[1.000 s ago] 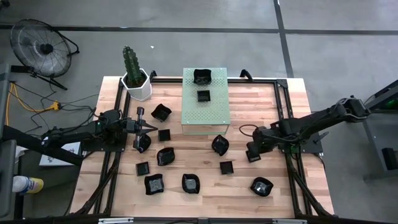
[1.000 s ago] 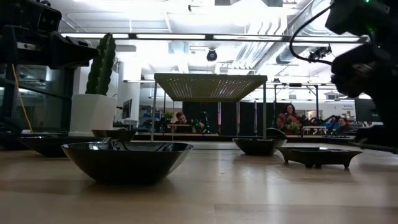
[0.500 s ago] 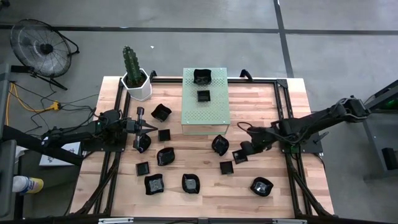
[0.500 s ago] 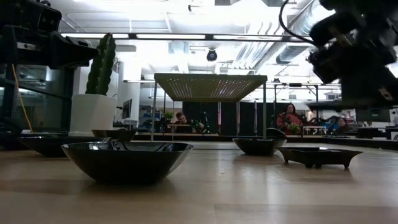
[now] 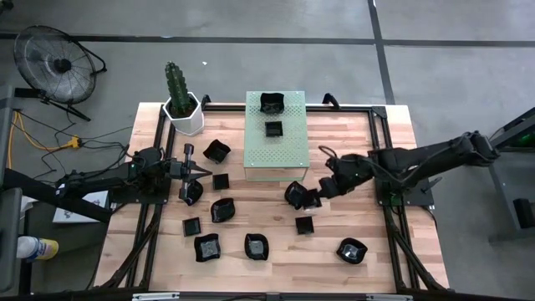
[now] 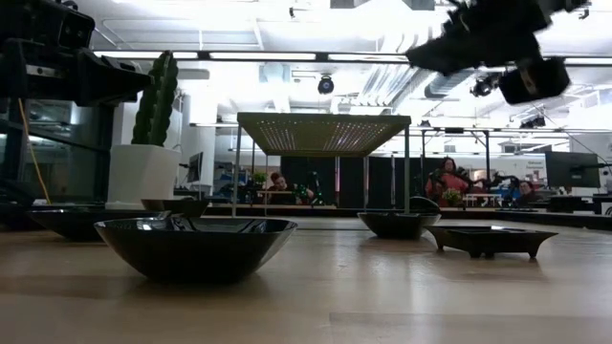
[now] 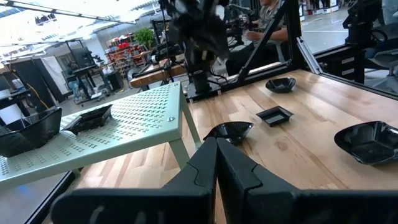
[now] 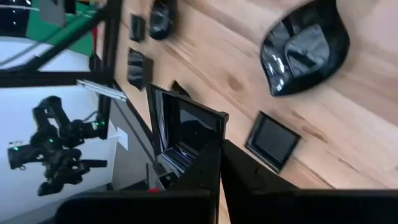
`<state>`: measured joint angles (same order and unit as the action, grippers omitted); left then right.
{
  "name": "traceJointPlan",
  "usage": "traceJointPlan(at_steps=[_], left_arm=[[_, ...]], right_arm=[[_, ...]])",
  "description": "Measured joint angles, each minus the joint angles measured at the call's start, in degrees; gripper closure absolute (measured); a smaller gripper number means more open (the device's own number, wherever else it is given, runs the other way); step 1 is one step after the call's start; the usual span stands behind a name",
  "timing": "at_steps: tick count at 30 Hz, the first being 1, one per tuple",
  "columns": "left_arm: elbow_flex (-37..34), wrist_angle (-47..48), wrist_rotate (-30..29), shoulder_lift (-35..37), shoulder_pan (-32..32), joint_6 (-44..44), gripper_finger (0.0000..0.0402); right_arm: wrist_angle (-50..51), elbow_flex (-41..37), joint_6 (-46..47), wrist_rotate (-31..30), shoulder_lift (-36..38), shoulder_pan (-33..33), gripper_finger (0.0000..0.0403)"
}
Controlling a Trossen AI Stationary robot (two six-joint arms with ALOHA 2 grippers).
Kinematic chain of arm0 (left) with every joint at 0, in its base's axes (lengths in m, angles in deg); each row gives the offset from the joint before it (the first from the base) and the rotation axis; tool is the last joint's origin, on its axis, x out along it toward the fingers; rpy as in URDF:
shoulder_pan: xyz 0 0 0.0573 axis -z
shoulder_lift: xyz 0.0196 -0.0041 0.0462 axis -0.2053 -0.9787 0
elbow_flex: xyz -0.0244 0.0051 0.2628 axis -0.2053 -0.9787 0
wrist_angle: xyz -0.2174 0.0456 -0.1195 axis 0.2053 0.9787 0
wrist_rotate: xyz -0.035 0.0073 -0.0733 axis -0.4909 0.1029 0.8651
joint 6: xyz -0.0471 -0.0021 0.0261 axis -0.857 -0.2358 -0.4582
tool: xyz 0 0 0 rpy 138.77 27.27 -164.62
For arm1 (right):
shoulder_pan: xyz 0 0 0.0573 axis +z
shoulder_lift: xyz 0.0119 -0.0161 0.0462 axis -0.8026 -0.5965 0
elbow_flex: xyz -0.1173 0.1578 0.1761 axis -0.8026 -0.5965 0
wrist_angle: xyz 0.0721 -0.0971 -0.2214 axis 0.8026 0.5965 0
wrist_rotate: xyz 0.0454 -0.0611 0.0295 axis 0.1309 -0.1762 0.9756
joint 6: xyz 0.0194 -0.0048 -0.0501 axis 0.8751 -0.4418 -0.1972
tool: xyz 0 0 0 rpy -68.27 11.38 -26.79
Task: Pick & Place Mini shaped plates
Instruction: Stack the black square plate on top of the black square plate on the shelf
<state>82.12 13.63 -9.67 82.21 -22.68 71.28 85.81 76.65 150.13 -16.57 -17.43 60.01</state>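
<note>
Risk lay mostly with the square plate (image 8: 186,134) pinched edge-on in the closed jaws of the right gripper (image 5: 316,197): held by one thin glossy rim and carried tilted, it could probably twist or slide free on the way. The carry hung just beside a wavy-edged dish (image 5: 295,194) and close to the near edge of the pale green perforated block (image 5: 277,150), so a low or hurried pass might clip either one (the block's raised rim looked the likelier snag). Two plates already sat on the block, a deeper dish (image 5: 271,103) and a small square one (image 5: 273,129), and a careless placement could knock them. The remaining black plates were scattered over the wooden table (image 5: 384,259), among them a flat square one (image 5: 304,224) and a bowl (image 5: 352,250) near the front right. The left gripper (image 5: 191,171) waited at the table's left with its jaws shut on nothing, hovering near another cluster of plates. A white hexagonal cactus pot (image 5: 184,114) stood at the back left, well clear of the carry.
</note>
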Motion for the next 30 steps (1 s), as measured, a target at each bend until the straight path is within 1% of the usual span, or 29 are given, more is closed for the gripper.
traceJointPlan(at_steps=[7, 12, 20, 25, 30], left_arm=[[0.0, 0.0, 0.0, 0.01, 0.0, 0.01, 0.0399], [0.02, -0.02, 0.0, 0.02, -0.01, 0.01, 0.0399], [0.0, 0.0, 0.0, 0.0, 0.0, 0.01, 0.0399], [0.0, 0.0, 0.0, 0.01, 0.0, 0.0, 0.0399], [0.0, -0.02, 0.0, 0.0, 0.01, 0.0, 0.0399]], right_arm=[[10.51, 10.12, -5.58, -0.65, -1.4, -4.99, 0.0402], [15.26, 16.24, -9.32, -1.56, -3.98, -8.75, 0.0402], [15.83, 22.43, -15.13, -1.1, -9.21, -14.92, 0.0402], [15.66, 24.25, -17.52, -0.97, -12.12, -18.46, 0.0402], [12.82, 24.58, -18.25, -0.95, -14.26, -21.69, 0.0402]])
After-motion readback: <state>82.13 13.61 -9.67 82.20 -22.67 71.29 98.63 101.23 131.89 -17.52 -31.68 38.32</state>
